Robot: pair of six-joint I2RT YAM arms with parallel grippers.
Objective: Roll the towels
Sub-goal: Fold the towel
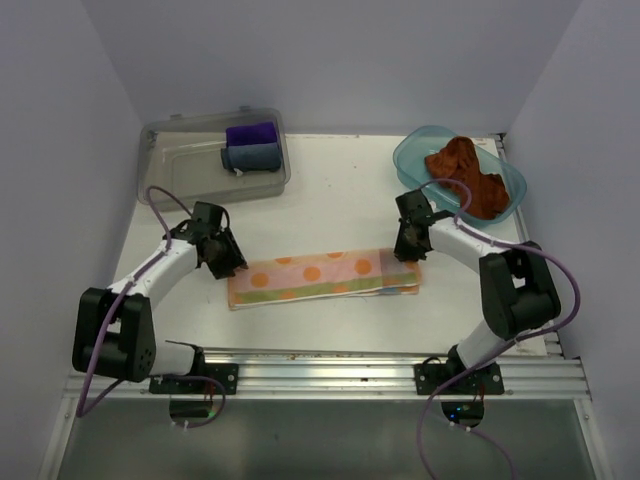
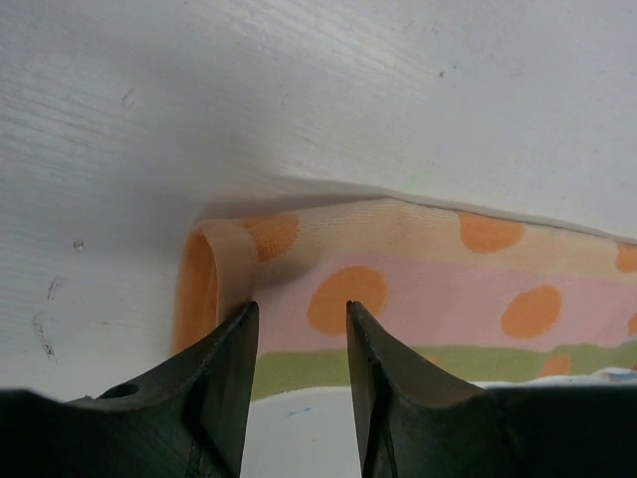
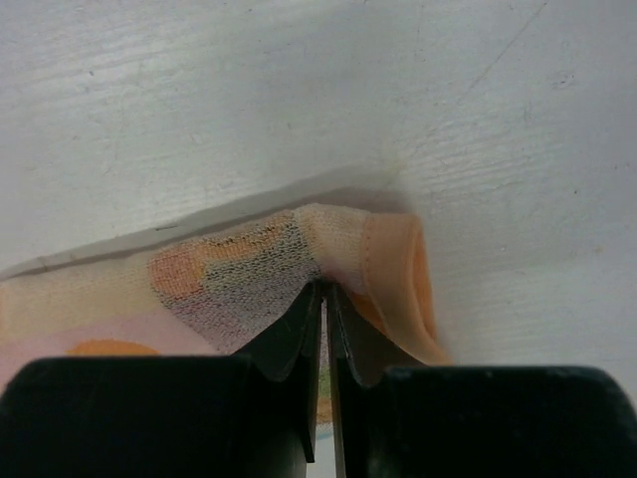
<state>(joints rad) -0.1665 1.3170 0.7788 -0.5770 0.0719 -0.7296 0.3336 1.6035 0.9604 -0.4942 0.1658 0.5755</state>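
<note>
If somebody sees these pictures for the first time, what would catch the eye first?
The patterned towel, folded into a long strip, lies across the middle of the table, with the left gripper open over its left end and the right gripper pinching its right end. At the far right, the rust-brown towel lies crumpled in a blue tub.

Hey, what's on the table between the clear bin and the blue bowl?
Nothing: the top view shows only bare white table between the clear bin and the blue bowl.
</note>
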